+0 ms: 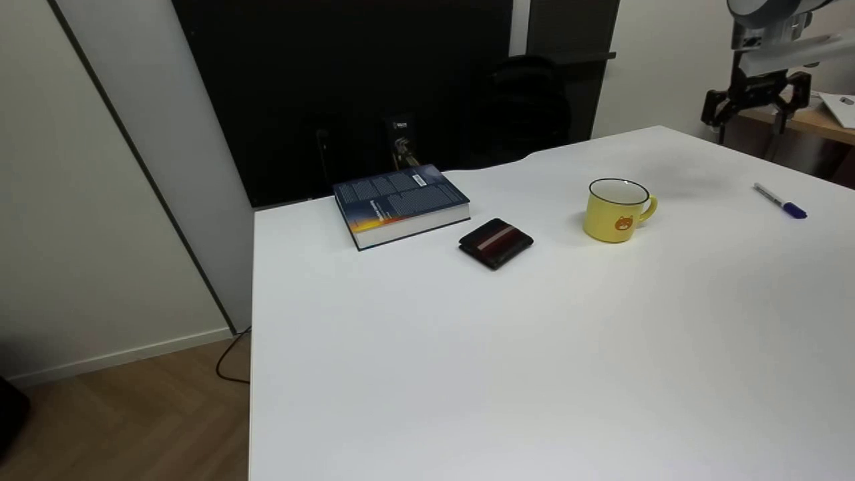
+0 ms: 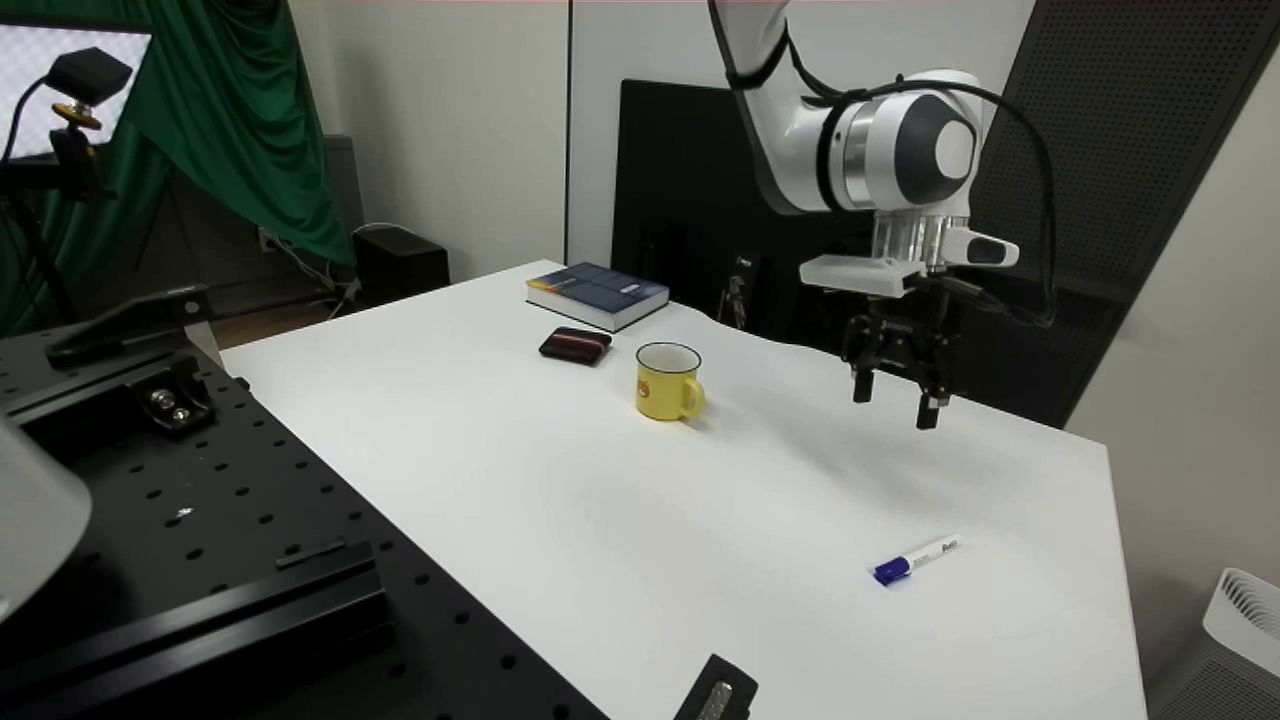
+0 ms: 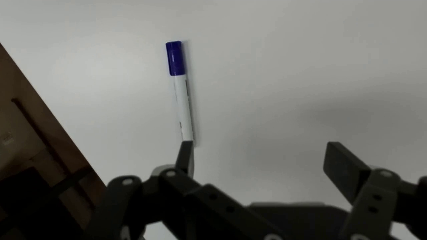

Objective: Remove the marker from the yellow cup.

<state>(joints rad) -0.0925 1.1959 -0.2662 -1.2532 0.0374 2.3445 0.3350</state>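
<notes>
marker (image 3: 181,93): lying flat on the surface (image 2: 640,540), outside the cup (image 1: 608,214) and well apart from it, with the tail end meeting a fingertip (image 3: 185,158) in the wrist view, hard to make out there
tool (image 2: 895,399): raised above the surface, spread wide, with bare surface showing between the fingers (image 3: 343,166) in the wrist view; blurred there and cut off by the bottom edge
cup: upright near the wallet (image 1: 496,244), with the inner floor hidden in both exterior views; marked with a face (image 2: 643,390) partly turned away in an exterior view
wallet: folded, lying flat between cup and book (image 1: 401,197)
book: closed, covered in lettering too fine to read
arm (image 2: 805,150): cut off by the top edge in an exterior view
panel (image 1: 334,87): black, with a rounded shape (image 1: 528,107) hard to make out beside it
surface: white, cut off by the bottom edge in both exterior views
</notes>
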